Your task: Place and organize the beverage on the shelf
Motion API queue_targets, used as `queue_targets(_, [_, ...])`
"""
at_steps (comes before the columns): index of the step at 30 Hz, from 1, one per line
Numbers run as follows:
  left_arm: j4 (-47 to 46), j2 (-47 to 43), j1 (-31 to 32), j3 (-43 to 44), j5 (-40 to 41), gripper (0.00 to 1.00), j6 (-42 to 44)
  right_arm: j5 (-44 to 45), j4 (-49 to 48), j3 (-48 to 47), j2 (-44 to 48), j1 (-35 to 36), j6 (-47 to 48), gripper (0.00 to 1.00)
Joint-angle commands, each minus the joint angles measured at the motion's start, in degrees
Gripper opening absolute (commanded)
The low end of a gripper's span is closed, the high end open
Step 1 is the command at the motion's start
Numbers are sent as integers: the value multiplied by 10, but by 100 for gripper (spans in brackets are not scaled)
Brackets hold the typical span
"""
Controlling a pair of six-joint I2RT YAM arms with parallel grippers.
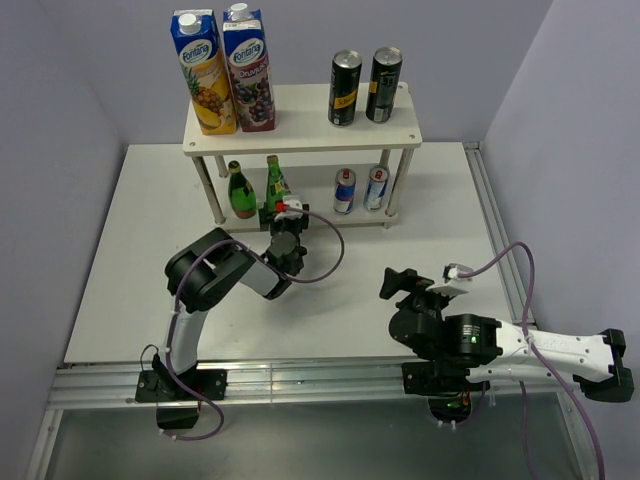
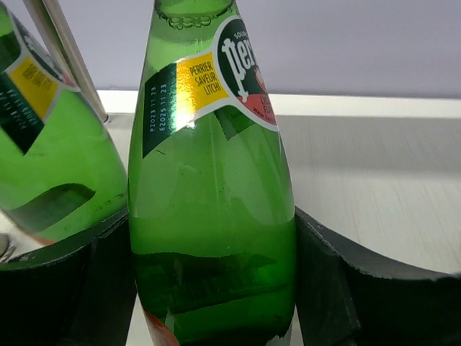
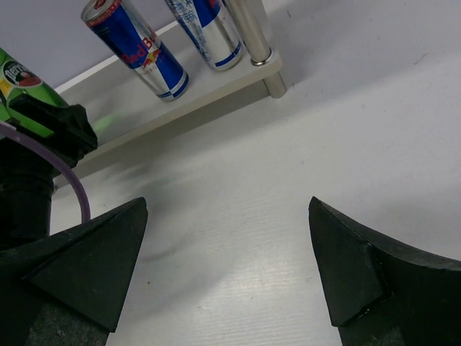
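Left fingers point(image 1: 281, 212) clamped on green bottle point(image 2: 215, 202) at shelf point(image 1: 300, 135) lower tier, just beside second green bottle point(image 1: 241, 190). Silver-blue cans point(image 1: 345, 190) stand rightward. Right fingers point(image 1: 398, 283) spread wide, holding nothing, above desk point(image 1: 130, 280).

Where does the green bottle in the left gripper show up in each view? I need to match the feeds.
Top external: bottle stands second from the left on the lower board, left of centre.
Left wrist: bottle fills the centre of the frame.
Right wrist: only a green sliver of the bottle at the far left edge, upper part.
Shared landmark: the lower board, also in the left wrist and right wrist views.
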State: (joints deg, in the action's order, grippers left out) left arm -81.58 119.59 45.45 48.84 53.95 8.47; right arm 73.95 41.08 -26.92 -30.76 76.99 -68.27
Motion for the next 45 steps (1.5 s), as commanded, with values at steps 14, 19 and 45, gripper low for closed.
queue_targets(14, [-249, -115, 138, -129, 27, 0, 109, 19, -40, -15, -22, -2, 33, 100])
queue_targets(19, [-170, -217, 231, -168, 51, 0, 131, -9, -120, -15, -13, -2, 144, 100])
queue_targets(45, [773, -770, 293, -107, -473, 0, -376, -461, -460, -52, 121, -3, 591, 100])
